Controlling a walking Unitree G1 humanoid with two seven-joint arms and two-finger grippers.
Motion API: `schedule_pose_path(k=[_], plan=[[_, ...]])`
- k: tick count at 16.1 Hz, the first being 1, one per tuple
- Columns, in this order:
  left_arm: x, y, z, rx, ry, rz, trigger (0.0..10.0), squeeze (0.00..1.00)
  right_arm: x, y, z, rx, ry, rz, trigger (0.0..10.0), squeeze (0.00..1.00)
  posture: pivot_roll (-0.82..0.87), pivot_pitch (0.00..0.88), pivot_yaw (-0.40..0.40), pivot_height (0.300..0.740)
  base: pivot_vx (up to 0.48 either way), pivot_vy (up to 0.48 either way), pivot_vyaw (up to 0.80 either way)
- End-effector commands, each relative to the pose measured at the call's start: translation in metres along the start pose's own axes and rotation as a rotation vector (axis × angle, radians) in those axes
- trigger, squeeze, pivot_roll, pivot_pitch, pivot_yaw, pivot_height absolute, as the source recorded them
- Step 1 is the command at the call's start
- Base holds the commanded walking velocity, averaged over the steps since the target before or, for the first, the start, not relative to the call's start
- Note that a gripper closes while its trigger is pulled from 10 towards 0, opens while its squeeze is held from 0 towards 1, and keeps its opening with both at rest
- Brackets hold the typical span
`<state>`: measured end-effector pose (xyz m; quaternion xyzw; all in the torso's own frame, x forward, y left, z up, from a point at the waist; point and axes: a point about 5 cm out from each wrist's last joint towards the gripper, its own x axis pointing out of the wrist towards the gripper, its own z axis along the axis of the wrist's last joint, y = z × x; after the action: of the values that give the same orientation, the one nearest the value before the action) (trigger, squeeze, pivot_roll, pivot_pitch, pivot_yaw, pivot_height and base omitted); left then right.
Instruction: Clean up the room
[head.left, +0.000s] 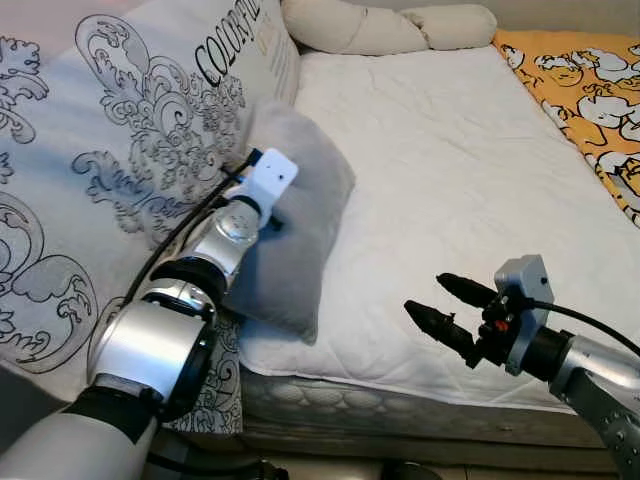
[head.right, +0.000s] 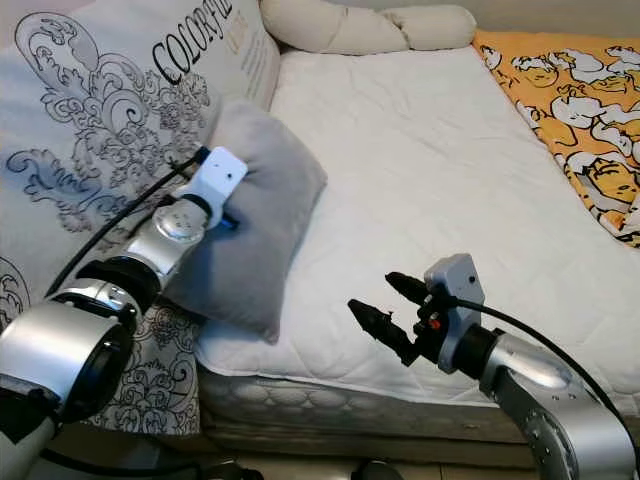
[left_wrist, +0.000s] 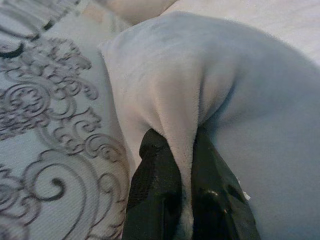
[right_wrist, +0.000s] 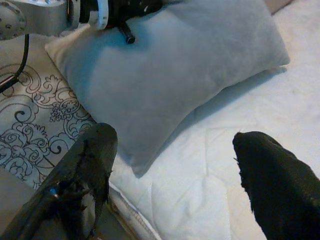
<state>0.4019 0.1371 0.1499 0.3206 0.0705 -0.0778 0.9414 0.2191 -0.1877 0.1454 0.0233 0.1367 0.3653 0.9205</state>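
Observation:
A grey velvet pillow (head.left: 300, 215) lies on the left side of the white mattress (head.left: 470, 170), leaning against a large patterned cushion (head.left: 120, 150). My left gripper (left_wrist: 185, 200) is shut on a pinched fold of the grey pillow (left_wrist: 240, 110), its wrist (head.left: 262, 185) pressed against the pillow's left face. My right gripper (head.left: 445, 305) hovers open over the mattress's front edge, to the right of the pillow and apart from it. In the right wrist view the grey pillow (right_wrist: 185, 70) lies ahead and to the upper left, beyond the left finger.
A cream bolster (head.left: 385, 25) lies along the head of the bed. An orange cartoon-print blanket (head.left: 590, 100) covers the right side. The mattress's front edge (head.left: 400, 400) drops off below my right gripper. Open mattress spreads across the middle.

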Motion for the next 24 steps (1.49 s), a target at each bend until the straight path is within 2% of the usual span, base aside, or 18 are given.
schedule_pose_path(k=[1, 2, 3, 5, 9, 10, 11, 13, 15, 16, 18, 19, 20, 21, 22, 23, 24], plan=[[0.000, 0.007, -0.004, -0.027, 0.023, 0.022, 10.0, 0.00, 0.001, 0.001, 0.006, -0.008, -0.021, 0.030, 10.0, 0.00, -0.25, 0.000, 0.060, 0.740, 0.000, 0.000, 0.00], [-0.001, 0.008, -0.005, -0.065, 0.020, 0.004, 10.0, 0.00, 0.001, 0.003, 0.007, -0.005, -0.034, 0.048, 10.0, 0.00, -0.24, 0.000, 0.062, 0.740, 0.000, 0.000, 0.00], [-0.001, 0.008, -0.005, -0.097, 0.015, -0.010, 10.0, 1.00, 0.002, 0.004, 0.008, -0.004, -0.050, 0.067, 10.0, 0.00, -0.23, 0.000, 0.068, 0.740, 0.000, 0.000, 0.00], [-0.002, 0.009, -0.007, -0.130, 0.003, -0.026, 10.0, 1.00, 0.007, 0.005, 0.006, -0.007, -0.093, 0.133, 10.0, 0.00, -0.20, 0.000, 0.089, 0.740, 0.000, 0.000, 0.00], [-0.001, 0.027, 0.002, -0.252, -0.062, 0.025, 10.0, 1.00, 0.026, -0.008, 0.005, -0.027, -0.130, 0.108, 10.0, 0.00, -0.13, 0.000, 0.112, 0.740, 0.000, 0.000, 0.00], [-0.002, 0.026, 0.008, -0.344, -0.117, -0.005, 10.0, 1.00, 0.032, -0.013, 0.005, -0.044, -0.141, 0.072, 10.0, 0.00, -0.11, 0.000, 0.109, 0.740, 0.000, 0.000, 0.00], [-0.003, 0.020, 0.008, -0.469, -0.148, -0.042, 10.0, 1.00, 0.040, -0.024, 0.006, -0.067, -0.147, -0.035, 10.0, 0.00, -0.09, 0.000, 0.099, 0.740, 0.000, 0.000, 0.00], [-0.013, -0.003, 0.000, -0.523, -0.193, -0.112, 10.0, 1.00, 0.052, -0.044, 0.015, 0.026, -0.248, -0.229, 10.0, 0.00, -0.06, 0.000, 0.070, 0.740, 0.000, 0.000, 0.00], [-0.023, -0.009, -0.004, -0.580, -0.232, -0.102, 10.0, 1.00, 0.060, -0.046, 0.018, 0.070, -0.293, -0.297, 10.0, 0.00, -0.03, 0.000, 0.037, 0.740, 0.000, 0.000, 0.00], [-0.034, -0.014, -0.003, -0.594, -0.274, -0.100, 10.0, 1.00, 0.062, -0.047, 0.019, 0.078, -0.309, -0.346, 10.0, 0.00, 0.00, 0.000, 0.022, 0.740, 0.000, -0.322, 0.00], [-0.044, -0.018, -0.005, -0.609, -0.288, -0.091, 10.0, 1.00, 0.062, -0.050, 0.013, 0.091, -0.300, -0.434, 10.0, 0.00, 0.01, 0.000, 0.018, 0.740, 0.000, -0.343, 0.00], [-0.059, -0.020, -0.020, -0.630, -0.249, -0.058, 10.0, 1.00, 0.063, -0.053, -0.001, 0.097, -0.266, -0.540, 10.0, 0.00, 0.02, 0.000, 0.037, 0.740, 0.000, -0.386, 0.00], [-0.067, -0.021, -0.033, -0.580, -0.214, -0.044, 10.0, 1.00, 0.064, -0.054, -0.007, 0.082, -0.251, -0.579, 10.0, 0.00, 0.02, 0.000, 0.043, 0.740, 0.000, -0.390, 0.00], [-0.072, -0.022, -0.042, -0.547, -0.189, -0.037, 10.0, 1.00, 0.065, -0.053, -0.010, 0.086, -0.241, -0.596, 10.0, 0.00, 0.01, 0.000, 0.043, 0.740, 0.000, -0.394, 0.00], [-0.076, -0.022, -0.049, -0.540, -0.164, -0.023, 10.0, 1.00, 0.066, -0.052, -0.011, 0.098, -0.237, -0.611, 10.0, 0.00, 0.01, 0.000, 0.042, 0.740, 0.000, -0.394, 0.00], [-0.085, -0.019, -0.060, -0.550, -0.129, 0.015, 10.0, 1.00, 0.070, -0.044, -0.013, 0.067, -0.225, -0.583, 10.0, 0.00, 0.01, 0.000, 0.038, 0.740, 0.000, -0.394, 0.00], [-0.087, -0.019, -0.062, -0.554, -0.122, 0.028, 10.0, 1.00, 0.072, -0.041, -0.014, 0.055, -0.219, -0.575, 10.0, 0.00, 0.02, 0.000, 0.036, 0.740, 0.000, -0.394, 0.00]])
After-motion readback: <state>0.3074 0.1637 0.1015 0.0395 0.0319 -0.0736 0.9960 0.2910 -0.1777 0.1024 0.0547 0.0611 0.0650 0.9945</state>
